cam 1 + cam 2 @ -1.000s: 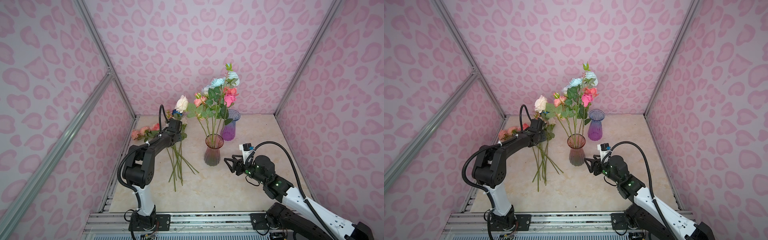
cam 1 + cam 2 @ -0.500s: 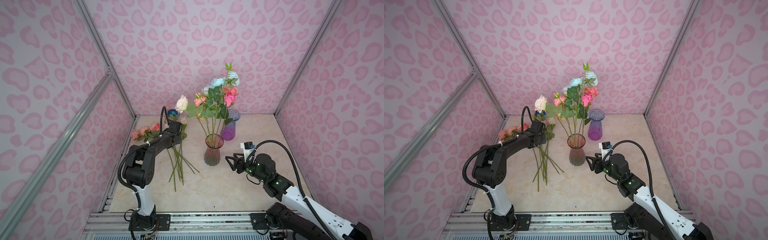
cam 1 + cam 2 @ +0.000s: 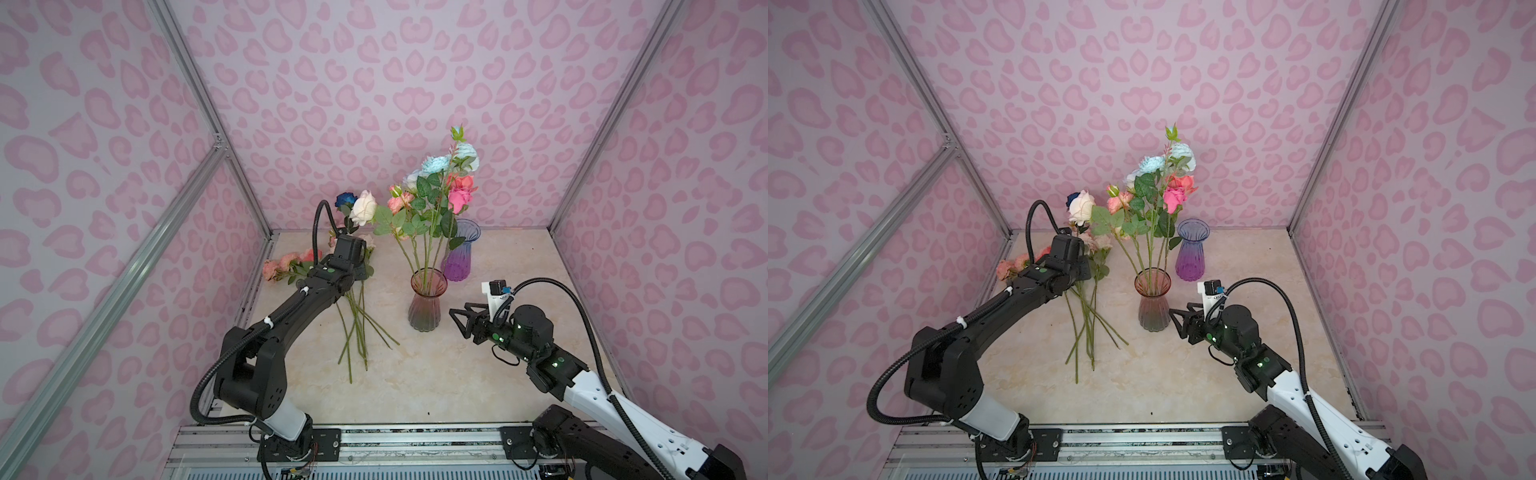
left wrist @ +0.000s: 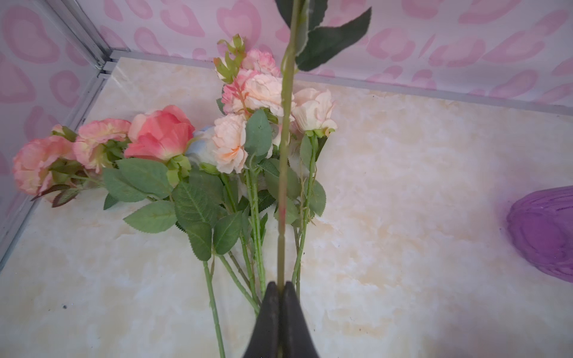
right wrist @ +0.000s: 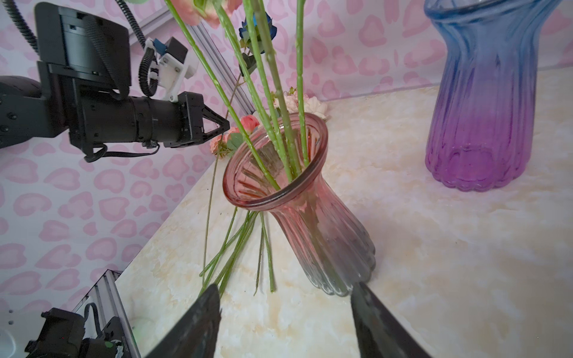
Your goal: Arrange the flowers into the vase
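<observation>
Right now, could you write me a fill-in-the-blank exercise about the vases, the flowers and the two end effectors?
The purple vase is ___, while the pink vase holds flowers.
The left end effector is shut on a green ___.
The right end effector, near the pink vase, is ___.
Missing words: empty; stem; open.

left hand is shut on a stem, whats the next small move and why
Probably lift the left hand straight up. It is shut on one stem whose lower end reaches down among the loose flowers. Raising it first should free it from them before swinging toward the pink vase, which already holds several stems.
</observation>
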Robot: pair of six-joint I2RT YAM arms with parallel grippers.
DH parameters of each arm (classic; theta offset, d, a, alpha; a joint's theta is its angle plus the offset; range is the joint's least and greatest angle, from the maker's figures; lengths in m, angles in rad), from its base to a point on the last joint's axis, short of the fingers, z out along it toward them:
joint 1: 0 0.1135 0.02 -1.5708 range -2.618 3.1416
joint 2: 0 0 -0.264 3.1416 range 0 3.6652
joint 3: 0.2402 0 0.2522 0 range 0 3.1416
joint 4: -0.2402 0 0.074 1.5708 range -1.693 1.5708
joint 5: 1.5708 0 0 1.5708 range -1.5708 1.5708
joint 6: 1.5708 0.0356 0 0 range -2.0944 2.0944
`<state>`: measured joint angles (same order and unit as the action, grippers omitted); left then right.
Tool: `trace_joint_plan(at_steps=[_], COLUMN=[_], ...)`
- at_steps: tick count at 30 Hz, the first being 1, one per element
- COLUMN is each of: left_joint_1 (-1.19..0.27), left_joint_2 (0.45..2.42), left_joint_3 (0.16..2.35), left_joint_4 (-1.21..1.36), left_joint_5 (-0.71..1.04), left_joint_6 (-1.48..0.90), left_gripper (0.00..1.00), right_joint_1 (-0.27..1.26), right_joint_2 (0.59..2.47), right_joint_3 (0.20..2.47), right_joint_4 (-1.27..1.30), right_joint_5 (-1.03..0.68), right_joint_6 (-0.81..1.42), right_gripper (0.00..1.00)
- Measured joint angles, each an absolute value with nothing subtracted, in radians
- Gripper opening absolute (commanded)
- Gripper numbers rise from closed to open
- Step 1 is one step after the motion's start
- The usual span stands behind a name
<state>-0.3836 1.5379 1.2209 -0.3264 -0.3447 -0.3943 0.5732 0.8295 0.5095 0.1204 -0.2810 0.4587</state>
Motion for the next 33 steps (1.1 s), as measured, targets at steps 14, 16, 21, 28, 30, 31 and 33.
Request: trace_joint_plan(at_steps=[14,16,21,28,30,31,33], left_joint_1=[-0.385,-0.392,-0.426,-0.542,-0.599,-0.630,-0.678], left_joint_2=[0.958,0.894,0.794,0.836,0.889,0.923,0.992], left_joint_3=[0.975,0.934,0.898,0.969,1.013,1.040,1.093], left_joint_4=[-0.200,-0.136,0.017,0.242,0.305,0.338,0.392], left_joint_5=[-0.346,-0.285,-0.162,-0.060,-0.049,-0.048,-0.032], left_joint_6=[-0.406,-0.385,-0.322,-0.240,-0.203,-0.181,-0.137], left_gripper=[0.03,0.03,0.03,0.03,0.03,0.03,0.03], right_joint_1=[0.573,0.573,0.573,0.573,0.573,0.573,0.573], right_joint_2=[0.761,0.764,0.776,0.780,0.780,0.780,0.776], right_joint_3=[0.548,0.546,0.547,0.580,0.584,0.587,0.588], right_joint_4=[0.060,0.061,0.061,0.060,0.060,0.059,0.057], right_joint_5=[-0.260,-0.255,-0.255,-0.255,-0.255,-0.255,-0.255], right_joint_6=[0.460,0.461,0.469,0.466,0.460,0.460,0.455], right_gripper=[0.68,0.68,0.68,0.67,0.68,0.68,0.68])
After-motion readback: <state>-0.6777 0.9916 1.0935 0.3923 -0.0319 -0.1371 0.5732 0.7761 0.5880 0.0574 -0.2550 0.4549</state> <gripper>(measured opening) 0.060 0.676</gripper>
